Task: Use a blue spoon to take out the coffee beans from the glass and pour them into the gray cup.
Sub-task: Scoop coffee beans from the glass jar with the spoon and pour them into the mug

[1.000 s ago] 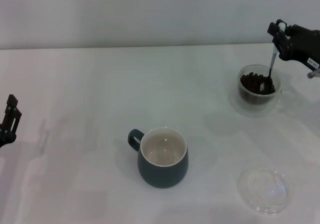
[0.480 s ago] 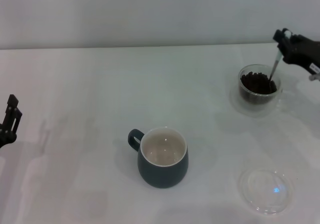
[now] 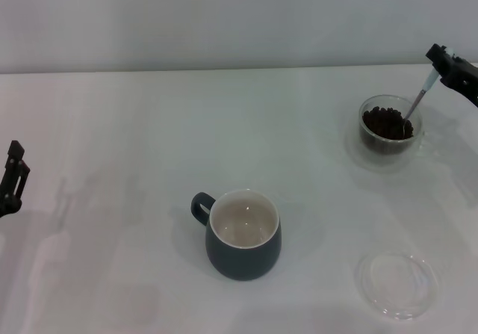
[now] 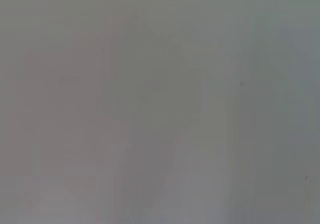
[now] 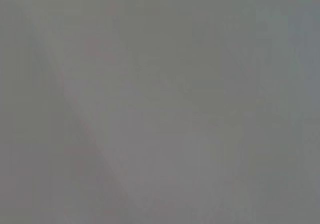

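White table (image 3: 149, 125); right end effector (image 3: 442, 59) pinches blue spoon (image 3: 420, 99) by thin slippery handle, bowl in glass (image 3: 388, 134) beans (image 3: 385, 121).

At the worktop's right edge, the right gripper (image 3: 442, 59) shows as matte black, blocky and angular, with squared corners. At the left edge, the left gripper (image 3: 13, 178) is equally black, a narrow, notched, stepped piece of hardware.

A white table (image 3: 134, 140) meets a plain pale wall (image 3: 224, 20).
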Robot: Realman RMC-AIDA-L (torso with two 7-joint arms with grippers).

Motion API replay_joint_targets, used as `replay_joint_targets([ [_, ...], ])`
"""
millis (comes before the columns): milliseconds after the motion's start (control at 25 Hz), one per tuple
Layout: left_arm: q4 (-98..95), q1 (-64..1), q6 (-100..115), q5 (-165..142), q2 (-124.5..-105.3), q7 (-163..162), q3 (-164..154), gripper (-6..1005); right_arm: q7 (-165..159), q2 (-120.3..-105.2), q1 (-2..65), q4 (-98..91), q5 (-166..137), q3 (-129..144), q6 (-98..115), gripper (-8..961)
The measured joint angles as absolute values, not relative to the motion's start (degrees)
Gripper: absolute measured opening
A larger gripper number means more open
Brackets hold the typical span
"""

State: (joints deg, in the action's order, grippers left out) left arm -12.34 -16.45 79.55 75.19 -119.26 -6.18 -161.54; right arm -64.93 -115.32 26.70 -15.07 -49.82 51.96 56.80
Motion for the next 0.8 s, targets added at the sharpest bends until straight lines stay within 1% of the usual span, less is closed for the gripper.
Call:
replay_joint_targets([
  [800,-9.95,-17.31,79.81,75.06,-119.18,-6.15,-161.54,643,-77.08,-115.42,26.41,-11.64,-42.22,52.06,54.86,155],
])
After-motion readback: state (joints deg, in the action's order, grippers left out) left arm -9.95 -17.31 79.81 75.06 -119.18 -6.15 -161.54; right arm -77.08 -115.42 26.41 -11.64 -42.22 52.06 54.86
